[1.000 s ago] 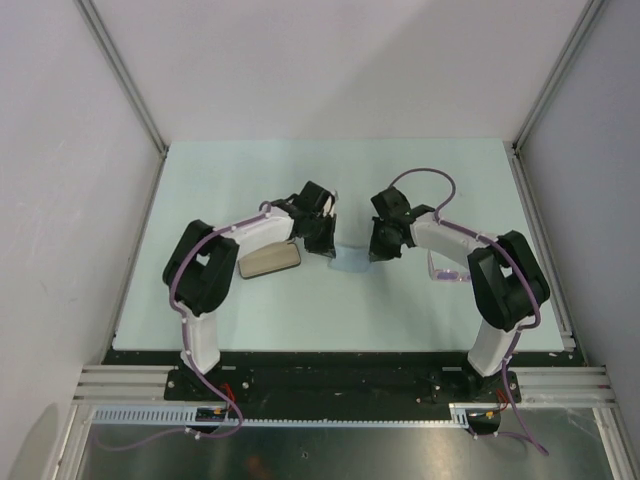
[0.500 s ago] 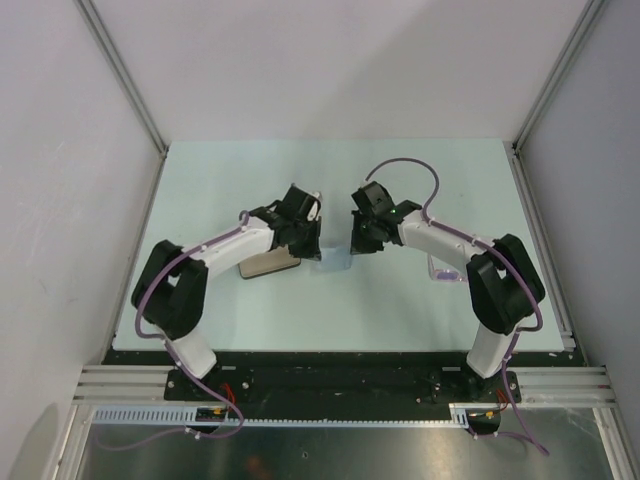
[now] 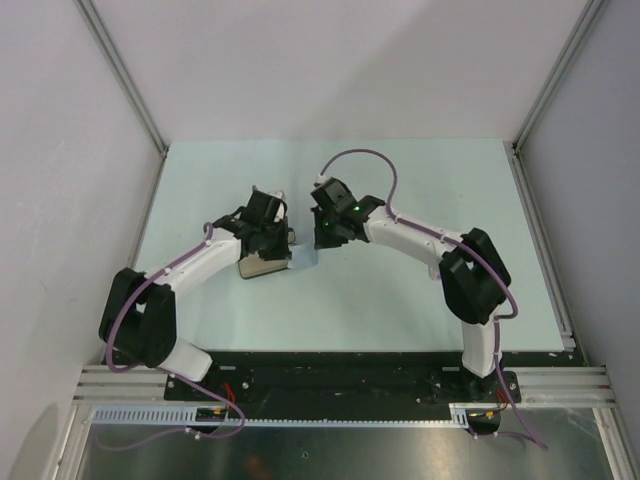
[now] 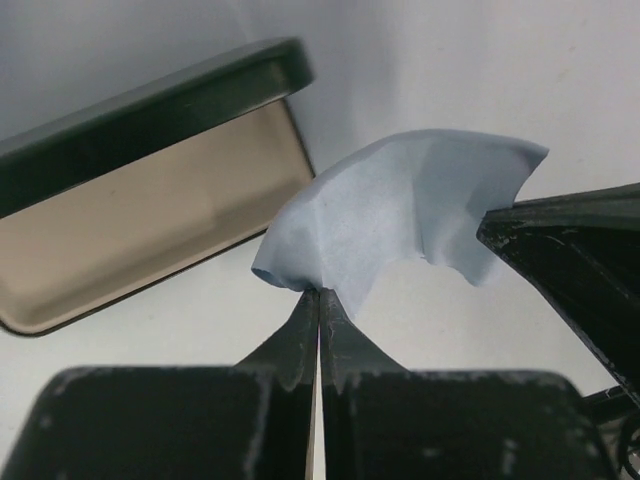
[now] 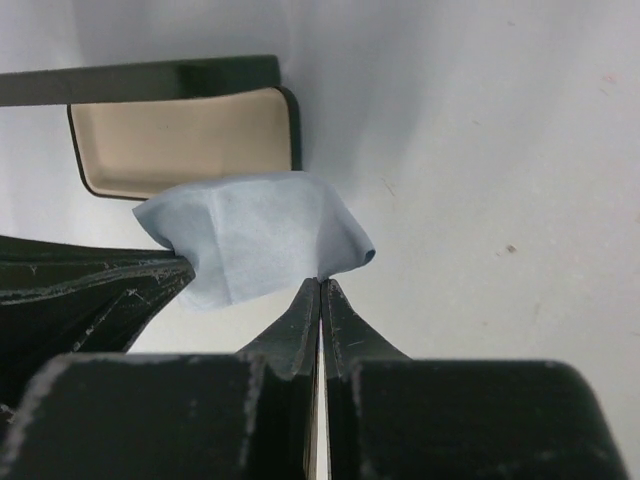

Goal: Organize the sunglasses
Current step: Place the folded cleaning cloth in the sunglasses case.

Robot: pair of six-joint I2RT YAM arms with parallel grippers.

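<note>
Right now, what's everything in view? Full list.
cleaning cloth: one, pale blue, stretched between both pincers, beside the case
glasses case: one, black shell with beige lining, open, on the table left of centre
table: one, pale green, white panels around it
left arm: one, black and white, purple cable
right arm: one, black and white, purple cable
left pincer: black, shut on a cloth corner
right pincer: black, shut on the cloth's other side
</note>
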